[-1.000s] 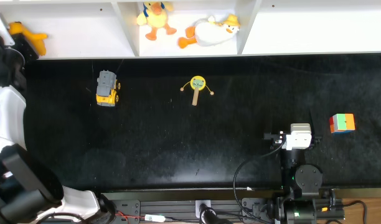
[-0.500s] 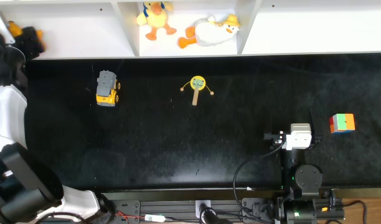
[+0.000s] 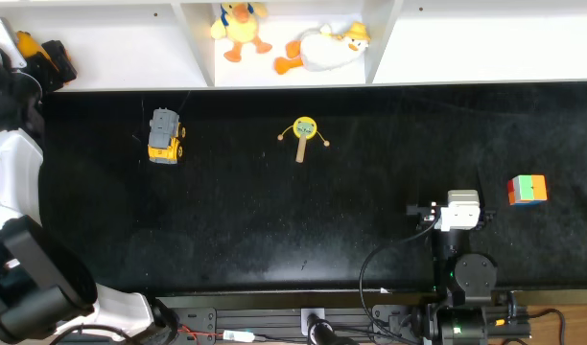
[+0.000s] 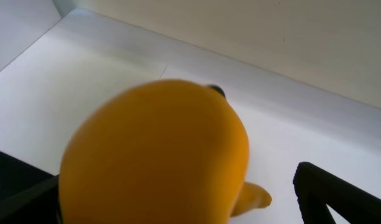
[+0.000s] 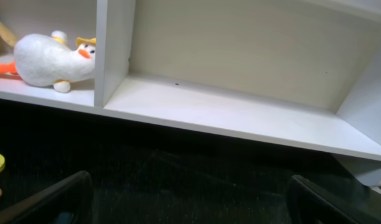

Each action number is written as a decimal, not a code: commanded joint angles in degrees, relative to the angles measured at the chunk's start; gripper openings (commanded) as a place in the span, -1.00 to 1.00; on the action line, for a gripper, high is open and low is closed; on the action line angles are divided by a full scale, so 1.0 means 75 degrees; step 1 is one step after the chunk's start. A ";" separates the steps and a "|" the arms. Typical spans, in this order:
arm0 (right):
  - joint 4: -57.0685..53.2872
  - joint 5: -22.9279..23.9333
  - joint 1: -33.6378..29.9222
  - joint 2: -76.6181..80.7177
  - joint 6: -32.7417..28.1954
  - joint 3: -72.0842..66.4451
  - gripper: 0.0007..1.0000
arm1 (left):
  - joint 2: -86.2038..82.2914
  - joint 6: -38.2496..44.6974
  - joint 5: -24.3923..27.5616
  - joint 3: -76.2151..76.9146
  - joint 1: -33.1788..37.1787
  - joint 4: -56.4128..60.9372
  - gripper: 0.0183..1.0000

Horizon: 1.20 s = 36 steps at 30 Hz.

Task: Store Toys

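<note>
Left wrist view: left gripper [image 4: 176,180] hung inside the shelf [image 4: 315,137], fingers wide around the toy [image 4: 153,149], likely dropping it there; right gripper [image 5: 189,177] sat outside it, also wide.

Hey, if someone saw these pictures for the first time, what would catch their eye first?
The orange toy looms right in front of the left gripper, inside the left shelf compartment. After that, the yellow duck and the white duck lie in the middle compartment, while a toy truck, a rattle and a colour cube sit far apart on the black mat.
</note>
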 commanded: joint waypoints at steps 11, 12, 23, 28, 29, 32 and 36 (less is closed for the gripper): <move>0.0032 0.0017 -0.0020 -0.0055 -0.0026 -0.0102 0.99 | -0.0303 -0.0009 0.0134 0.0122 0.0137 -0.0618 1.00; 0.0032 0.0020 -0.0020 -0.0055 -0.0023 -0.0102 0.99 | -0.0376 -0.0009 0.0134 0.0122 0.0172 -0.0743 1.00; 0.0032 0.0020 -0.0020 -0.0055 -0.0026 -0.0102 0.99 | -0.1743 0.0399 0.0131 -0.0927 0.0268 -0.1792 1.00; 0.0035 0.0017 -0.0020 -0.0055 -0.0026 -0.0102 0.99 | -0.3485 0.0338 0.0286 -0.3013 -0.0003 -0.1664 1.00; 0.0035 0.0020 -0.0020 -0.0055 -0.0026 -0.0102 0.99 | -0.3870 0.0338 0.0361 -0.3375 -0.0146 -0.1728 1.00; 0.0032 0.0017 -0.0020 -0.0055 -0.0026 -0.0102 0.99 | -0.4843 0.0341 0.0385 -0.4159 -0.0874 -0.2186 1.00; 0.0032 0.0020 -0.0020 -0.0055 -0.0026 -0.0102 0.99 | -0.5237 0.0344 -0.0102 -0.4424 -0.2101 -0.2838 1.00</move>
